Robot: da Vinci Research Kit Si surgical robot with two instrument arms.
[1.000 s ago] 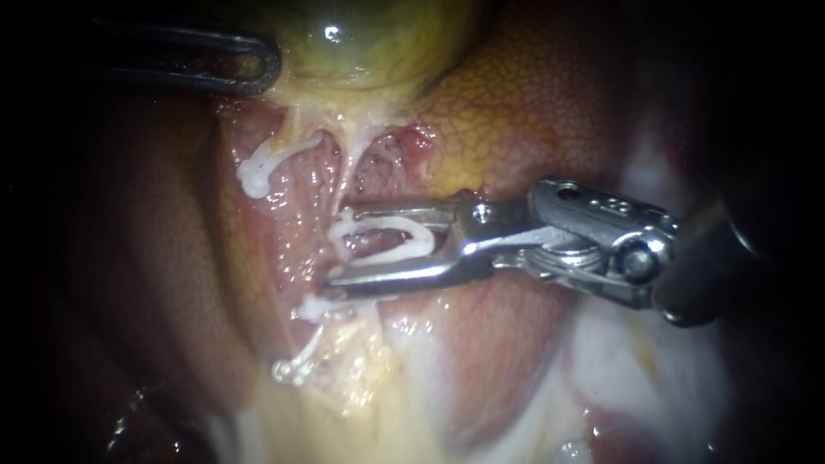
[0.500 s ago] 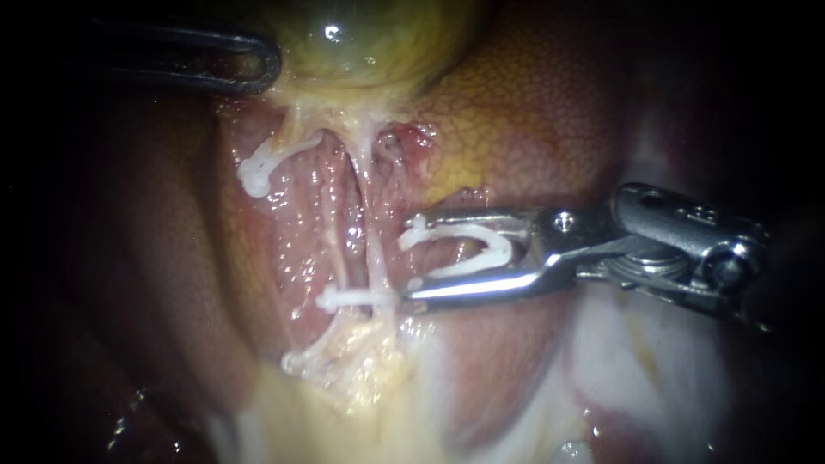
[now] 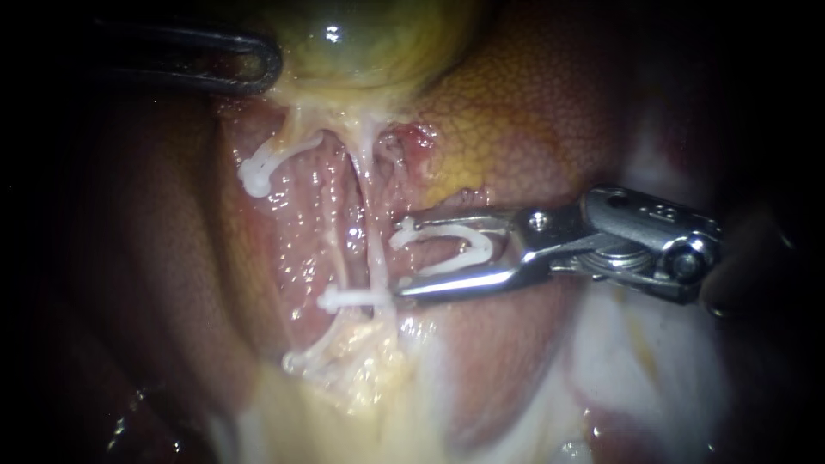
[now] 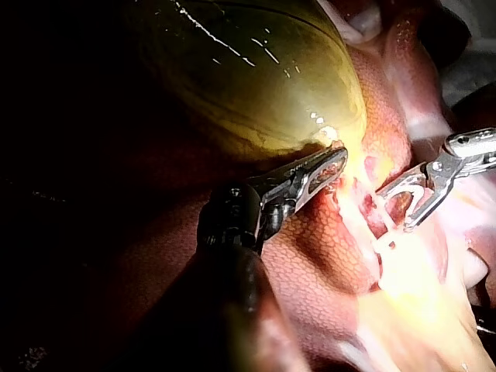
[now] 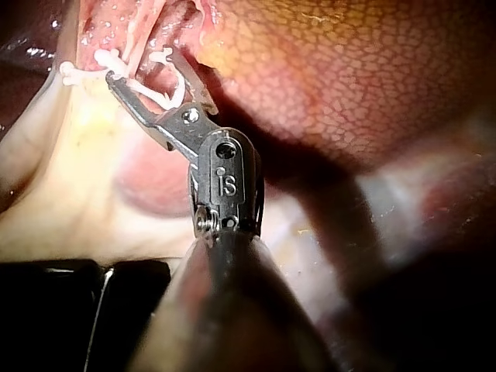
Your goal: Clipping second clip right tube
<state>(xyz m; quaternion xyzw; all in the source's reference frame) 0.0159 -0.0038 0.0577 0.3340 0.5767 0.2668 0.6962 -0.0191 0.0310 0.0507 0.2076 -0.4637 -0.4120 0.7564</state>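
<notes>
The hand of my right instrument (image 3: 399, 258) is spread, pinching an open white clip (image 3: 486, 247) just beside the right tube (image 3: 375, 249). My left instrument (image 3: 271, 64), I think, pinches the gallbladder (image 3: 369, 34).

The right instrument's claw (image 5: 143, 68) rises from a dark shaft and a shiny metal wrist. Its two halves are spread wide, with a white open clip (image 5: 155, 94) seated between them, one leg lying along each half. Just ahead of the tips run pale tube strands (image 5: 136, 35); whether the tips touch them cannot be told. A white closed clip (image 5: 74, 72) sits just beside one tip, crossing the strands. The mottled orange-brown liver (image 5: 349, 85) lies to the other side of the claw. Pale yellowish tissue (image 5: 62, 178) spreads beside the wrist.
</notes>
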